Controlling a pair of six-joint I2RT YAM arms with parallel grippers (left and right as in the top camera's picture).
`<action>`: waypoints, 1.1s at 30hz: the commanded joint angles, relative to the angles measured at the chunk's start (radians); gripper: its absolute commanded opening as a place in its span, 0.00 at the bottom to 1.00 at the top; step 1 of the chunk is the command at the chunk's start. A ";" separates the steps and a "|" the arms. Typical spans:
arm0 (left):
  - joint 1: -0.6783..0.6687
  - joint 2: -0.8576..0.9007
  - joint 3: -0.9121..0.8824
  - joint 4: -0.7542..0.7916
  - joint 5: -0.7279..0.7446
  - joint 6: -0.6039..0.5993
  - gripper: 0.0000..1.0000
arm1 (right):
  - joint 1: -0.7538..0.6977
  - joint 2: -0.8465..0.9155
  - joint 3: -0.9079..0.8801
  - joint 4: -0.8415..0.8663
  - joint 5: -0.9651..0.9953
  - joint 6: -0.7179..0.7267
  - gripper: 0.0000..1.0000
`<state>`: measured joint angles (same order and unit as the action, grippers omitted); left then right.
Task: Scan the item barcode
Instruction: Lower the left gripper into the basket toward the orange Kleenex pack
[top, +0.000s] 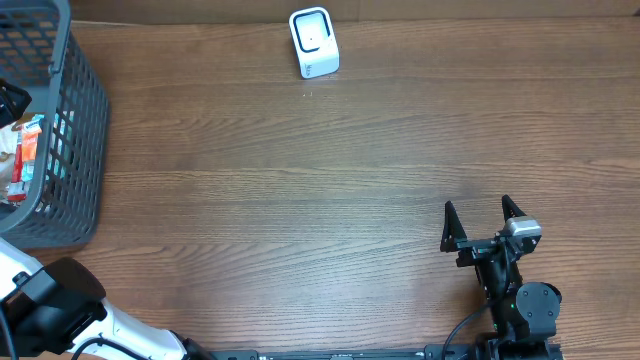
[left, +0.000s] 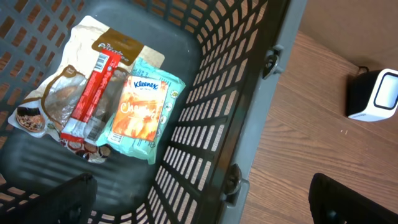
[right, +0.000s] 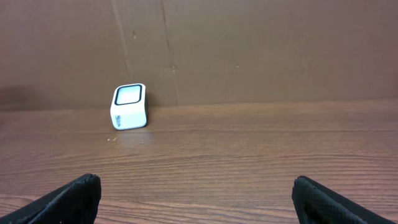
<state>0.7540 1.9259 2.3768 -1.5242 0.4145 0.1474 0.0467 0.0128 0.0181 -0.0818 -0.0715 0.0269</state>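
L fingers (left: 354, 202) wide over basket (left: 249, 93) w/ Kleenex pack (left: 142, 109) — scanner (left: 379, 93) apart.

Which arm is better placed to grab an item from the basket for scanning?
Left. The left gripper hangs open over the basket, with the Kleenex pack below it. The right gripper sits open across the table, far from the basket.
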 joint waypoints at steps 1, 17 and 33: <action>-0.005 -0.037 0.014 0.019 -0.006 -0.021 1.00 | 0.005 -0.010 -0.010 0.004 0.002 0.007 1.00; -0.005 -0.175 -0.415 0.518 0.011 -0.049 1.00 | 0.005 -0.010 -0.010 0.004 0.002 0.007 1.00; -0.008 -0.232 -0.730 0.760 -0.084 -0.033 0.99 | 0.005 -0.010 -0.010 0.004 0.002 0.007 1.00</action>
<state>0.7521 1.6646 1.6550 -0.7696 0.3519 0.1070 0.0467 0.0128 0.0181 -0.0818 -0.0715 0.0265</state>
